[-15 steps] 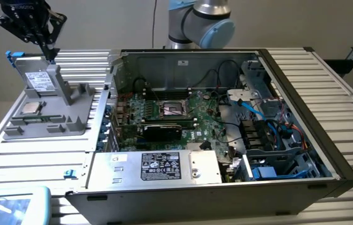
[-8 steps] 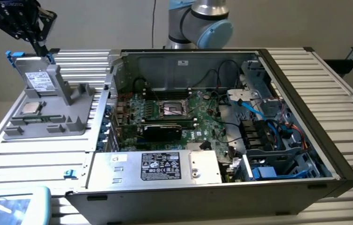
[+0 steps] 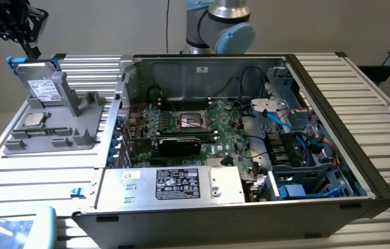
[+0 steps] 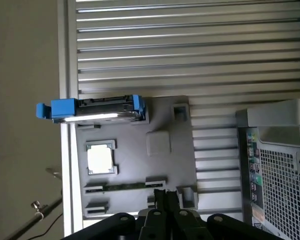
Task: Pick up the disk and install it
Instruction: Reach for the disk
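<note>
The disk (image 3: 43, 86) is a silver-grey drive with a white label in a blue carrier. It stands leaning in the grey holder (image 3: 64, 129) at the exterior view's left. In the wrist view the disk (image 4: 97, 110) shows edge-on, with blue tabs at both ends. My black gripper (image 3: 30, 51) hangs just above the disk's upper edge and is apart from it. Its fingers (image 4: 160, 200) are pressed together with nothing between them.
A small square processor chip (image 3: 35, 119) lies in the holder below the disk. The open computer case (image 3: 361, 171) takes up the middle and right, with a silver box (image 3: 181, 184) bearing a black label at its front. The slatted table (image 3: 36, 171) lies around them.
</note>
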Motion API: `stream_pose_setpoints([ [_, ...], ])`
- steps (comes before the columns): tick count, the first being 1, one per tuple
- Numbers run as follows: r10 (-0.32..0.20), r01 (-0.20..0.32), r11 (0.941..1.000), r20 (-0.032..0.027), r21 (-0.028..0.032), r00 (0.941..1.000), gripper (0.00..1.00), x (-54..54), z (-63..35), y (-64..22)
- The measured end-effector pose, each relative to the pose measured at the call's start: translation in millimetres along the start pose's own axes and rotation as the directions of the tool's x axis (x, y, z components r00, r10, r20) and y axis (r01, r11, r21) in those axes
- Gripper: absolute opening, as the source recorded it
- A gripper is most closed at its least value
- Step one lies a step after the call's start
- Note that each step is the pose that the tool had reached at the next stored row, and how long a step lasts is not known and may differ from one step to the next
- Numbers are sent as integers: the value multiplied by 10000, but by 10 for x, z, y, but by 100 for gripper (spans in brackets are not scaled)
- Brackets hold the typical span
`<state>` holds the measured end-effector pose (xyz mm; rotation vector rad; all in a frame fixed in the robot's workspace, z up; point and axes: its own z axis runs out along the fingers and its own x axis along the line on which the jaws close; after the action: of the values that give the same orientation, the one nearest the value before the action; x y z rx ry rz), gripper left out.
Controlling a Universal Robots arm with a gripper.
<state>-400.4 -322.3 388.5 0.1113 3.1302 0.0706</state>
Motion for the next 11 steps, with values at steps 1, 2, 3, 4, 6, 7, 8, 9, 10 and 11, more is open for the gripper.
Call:
stream_pose_setpoints([
  [1,0,0,10000,0,0,10000,11,39,1,17],
  [2,-2,2,10000,0,0,10000,11,77,1,34],
  [3,-2,2,10000,-1,1,10000,11,117,1,53],
  [4,-1,1,10000,-1,1,10000,11,156,2,71],
  [6,-1,1,10000,-1,1,10000,11,227,3,111],
  [7,-2,2,10000,-1,0,10000,11,261,4,135],
  [8,-3,3,10000,0,0,10000,11,286,5,158],
  [9,-3,3,10000,0,1,10000,11,307,6,183],
  [10,-12,12,10000,-1,0,10000,11,322,7,206],
  [11,-32,32,10000,-1,0,10000,11,332,8,225],
])
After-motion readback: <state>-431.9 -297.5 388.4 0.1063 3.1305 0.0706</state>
